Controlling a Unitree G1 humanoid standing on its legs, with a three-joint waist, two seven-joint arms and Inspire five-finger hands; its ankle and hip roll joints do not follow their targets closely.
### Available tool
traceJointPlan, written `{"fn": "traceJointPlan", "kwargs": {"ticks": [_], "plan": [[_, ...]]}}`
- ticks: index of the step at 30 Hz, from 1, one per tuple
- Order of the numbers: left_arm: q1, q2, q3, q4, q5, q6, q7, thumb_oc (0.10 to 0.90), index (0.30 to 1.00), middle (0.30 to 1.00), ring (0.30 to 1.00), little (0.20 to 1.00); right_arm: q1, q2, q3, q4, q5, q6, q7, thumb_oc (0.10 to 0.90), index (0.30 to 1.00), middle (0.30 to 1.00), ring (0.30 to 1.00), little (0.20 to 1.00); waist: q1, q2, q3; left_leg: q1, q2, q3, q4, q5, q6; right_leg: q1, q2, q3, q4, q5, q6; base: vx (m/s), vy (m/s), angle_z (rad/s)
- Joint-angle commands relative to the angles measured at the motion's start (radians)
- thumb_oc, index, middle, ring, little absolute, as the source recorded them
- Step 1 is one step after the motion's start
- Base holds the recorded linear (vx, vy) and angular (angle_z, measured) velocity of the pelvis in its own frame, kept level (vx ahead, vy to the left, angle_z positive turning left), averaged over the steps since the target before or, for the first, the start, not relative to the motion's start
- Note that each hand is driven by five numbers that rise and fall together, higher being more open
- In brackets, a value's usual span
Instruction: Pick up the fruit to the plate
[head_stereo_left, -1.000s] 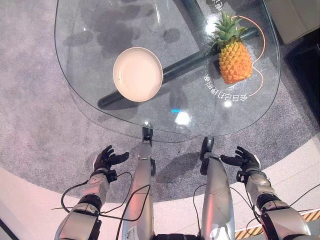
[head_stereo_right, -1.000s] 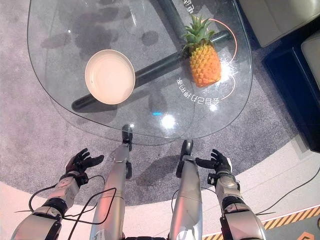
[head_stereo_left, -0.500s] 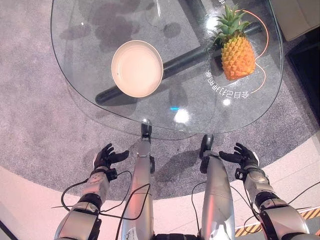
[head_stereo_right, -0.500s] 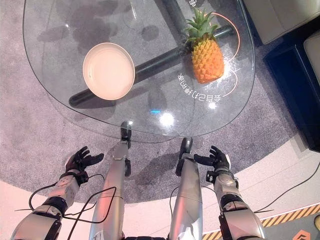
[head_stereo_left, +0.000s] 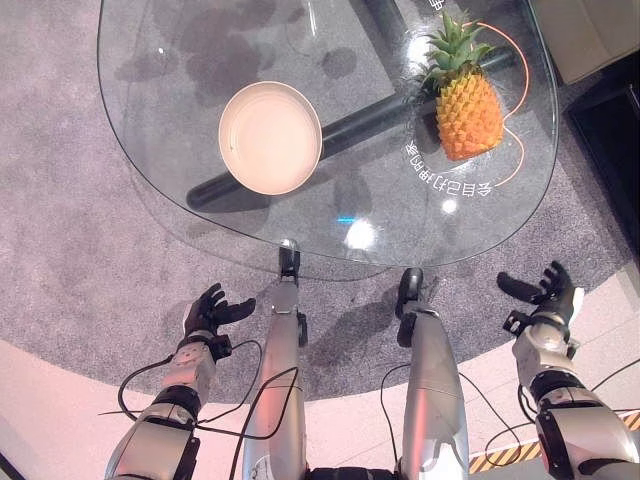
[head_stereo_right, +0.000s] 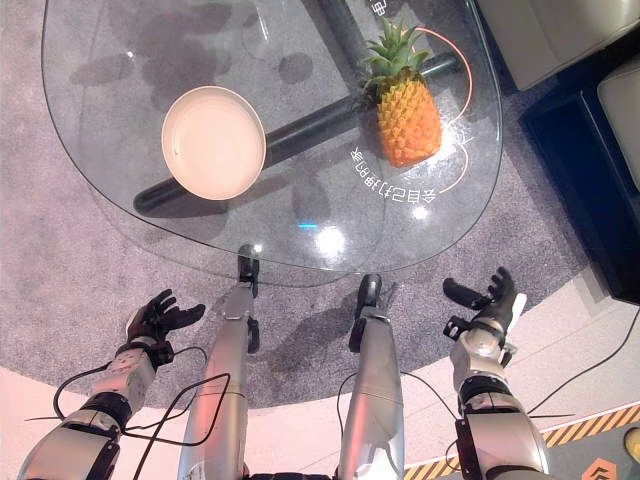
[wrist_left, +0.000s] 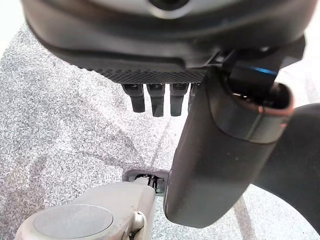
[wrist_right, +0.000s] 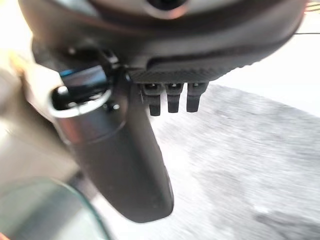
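Note:
An orange pineapple (head_stereo_left: 466, 108) with a green crown lies on the glass table (head_stereo_left: 200, 50) at the far right. A round cream plate (head_stereo_left: 270, 137) rests on the table's left half, with nothing on it. My left hand (head_stereo_left: 207, 313) hangs low at the near left, below the table's edge, fingers relaxed and holding nothing. At the near right, my right hand (head_stereo_left: 550, 293) is raised beside the table's front edge, fingers spread, thumb (wrist_right: 127, 165) straight, nothing in it.
The glass table stands on a dark crossed base (head_stereo_left: 350, 125) over grey carpet (head_stereo_left: 70, 250). White printed lettering (head_stereo_left: 450, 180) and an orange curved line mark the glass near the pineapple. A pale sofa (head_stereo_right: 560, 30) and a dark panel (head_stereo_right: 580, 170) stand at the far right.
My right hand has swung outward to the right and slightly up, fingers spreading. The left hand has barely moved. The camera has shifted a little.

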Motion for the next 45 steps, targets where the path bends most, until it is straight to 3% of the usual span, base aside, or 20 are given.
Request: {"fn": "traceJointPlan", "kwargs": {"ticks": [1,4,9,14,18,23,33,38,45], "plan": [[0.066,0.062,-0.02,0.01,0.007,-0.019,0.034,0.8,0.9,0.9,0.9,0.9,0.024,-0.103,-0.07,-0.084,0.057,-0.104,-0.109,0.8,0.9,0.9,0.9,0.9,0.023,-0.02,-0.017,-0.01,0.012,0.02,0.219,-0.197,0.043,0.013,-0.012,0.018,-0.129,0.16,0.008,0.0,0.0,0.0],[0.071,0.065,-0.028,-0.002,-0.001,-0.017,0.039,0.8,0.9,0.9,0.9,0.9,0.005,-0.115,-0.065,-0.167,0.05,-0.128,-0.173,0.8,0.9,0.9,0.9,0.9,0.021,-0.022,-0.017,-0.006,0.011,0.021,0.213,-0.195,0.044,0.016,-0.012,0.016,-0.136,0.162,0.008,0.0,0.0,0.0],[0.079,0.064,-0.038,-0.021,-0.014,-0.013,0.05,0.8,0.9,0.9,0.9,0.9,-0.026,-0.137,-0.063,-0.329,-0.022,-0.182,-0.376,0.8,0.9,0.9,0.9,0.9,0.014,-0.022,-0.017,0.005,0.008,0.023,0.2,-0.195,0.045,0.025,-0.009,0.016,-0.149,0.162,0.006,-0.01,0.017,0.01],[0.076,0.066,-0.036,-0.013,-0.028,-0.012,0.041,0.8,0.9,0.9,0.9,0.9,-0.046,-0.144,-0.058,-0.454,-0.108,-0.226,-0.455,0.8,0.9,0.9,0.9,0.9,0.007,-0.021,-0.017,0.013,0.005,0.028,0.192,-0.193,0.049,0.028,-0.007,0.021,-0.154,0.161,0.006,-0.01,0.044,0.0],[0.072,0.059,-0.03,-0.008,-0.027,-0.013,0.038,0.8,0.9,0.9,0.9,0.9,-0.052,-0.14,-0.051,-0.576,-0.182,-0.221,-0.478,0.8,0.9,0.9,0.9,0.9,0.001,-0.022,-0.017,0.017,0.004,0.033,0.186,-0.19,0.051,0.031,-0.006,0.023,-0.16,0.161,0.006,0.0,0.028,-0.01],[0.078,0.039,-0.026,-0.014,-0.022,-0.018,0.045,0.8,0.9,0.9,0.9,0.9,-0.056,-0.12,-0.014,-0.777,-0.311,-0.167,-0.499,0.8,0.9,0.9,0.9,0.9,-0.007,-0.019,-0.017,0.02,0.003,0.04,0.175,-0.186,0.054,0.027,-0.003,0.029,-0.163,0.159,0.004,0.0,0.016,0.0],[0.098,0.012,-0.012,-0.021,-0.003,-0.024,0.044,0.8,0.9,0.9,0.9,0.9,-0.055,-0.071,0.044,-0.968,-0.382,-0.109,-0.359,0.8,0.9,0.9,0.9,0.9,-0.011,-0.009,-0.017,0.028,-0.003,0.05,0.172,-0.18,0.056,0.026,-0.007,0.038,-0.158,0.155,0.001,0.0,0.012,0.0],[0.116,-0.017,-0.012,-0.03,0.016,-0.039,0.051,0.8,0.9,0.9,0.9,0.9,-0.055,-0.034,0.1,-1.056,-0.43,-0.041,-0.233,0.8,0.9,0.9,0.9,0.9,-0.009,-0.004,-0.017,0.035,-0.007,0.057,0.168,-0.177,0.055,0.03,-0.011,0.038,-0.158,0.153,-0.002,0.0,0.0,0.0],[0.126,-0.035,-0.017,-0.031,0.029,-0.044,0.054,0.8,0.9,0.9,0.9,0.9,-0.063,-0.014,0.142,-1.099,-0.442,-0.005,-0.177,0.8,0.9,0.9,0.9,0.9,-0.006,-0.001,-0.017,0.042,-0.007,0.062,0.166,-0.175,0.054,0.034,-0.016,0.033,-0.155,0.15,-0.005,0.0,0.003,-0.01]]}}
